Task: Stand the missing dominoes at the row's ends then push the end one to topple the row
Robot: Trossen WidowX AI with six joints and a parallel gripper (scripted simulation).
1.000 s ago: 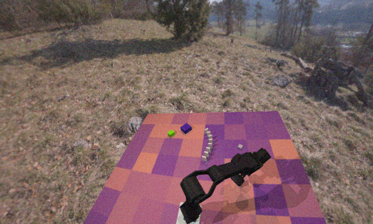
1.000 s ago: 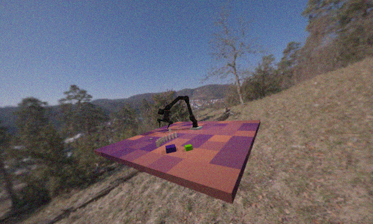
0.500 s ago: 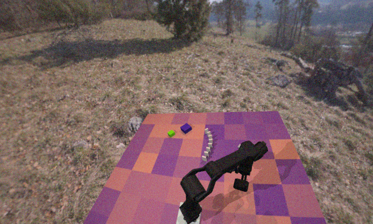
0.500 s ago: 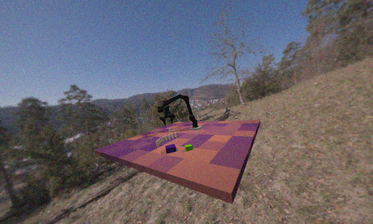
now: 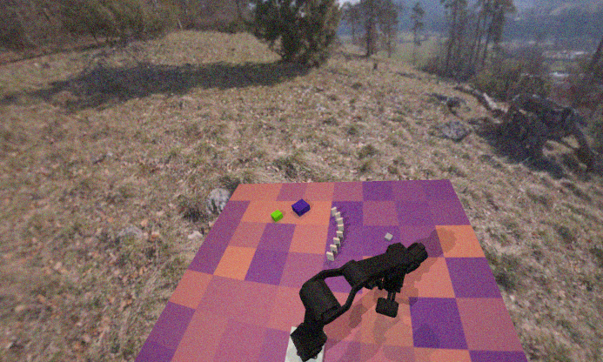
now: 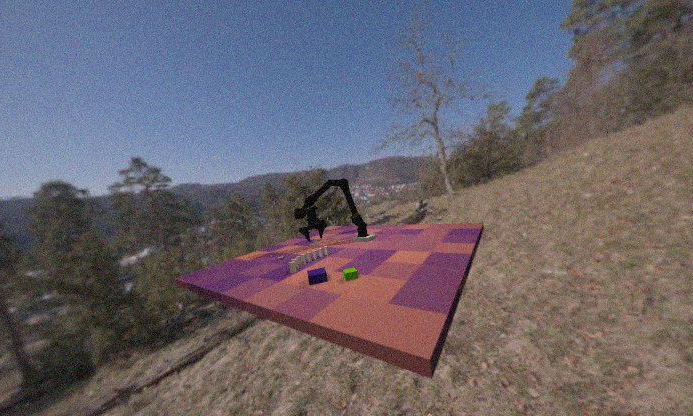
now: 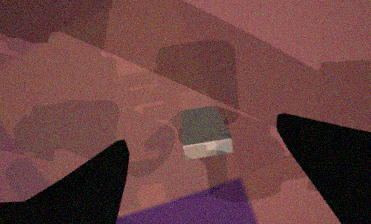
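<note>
A curved row of several cream dominoes (image 5: 339,234) (image 6: 309,257) stands upright on the table. A loose pale domino (image 5: 388,236) (image 6: 280,257) lies flat to the right of the row in the top view. Another domino (image 7: 206,126) shows in the wrist view, seen from above between and beyond the fingertips; it seems to stand upright, and the arm hides it in the top view. My gripper (image 6: 315,238) (image 7: 202,134) is open, points down over this domino and holds nothing. How far the fingertips are above it is hard to tell.
A dark blue block (image 5: 300,207) (image 6: 317,276) and a smaller green block (image 5: 277,216) (image 6: 350,274) sit on the row's left side in the top view. The arm's pale base plate (image 5: 291,352) is at the near edge. The arm reaches past the row's near end.
</note>
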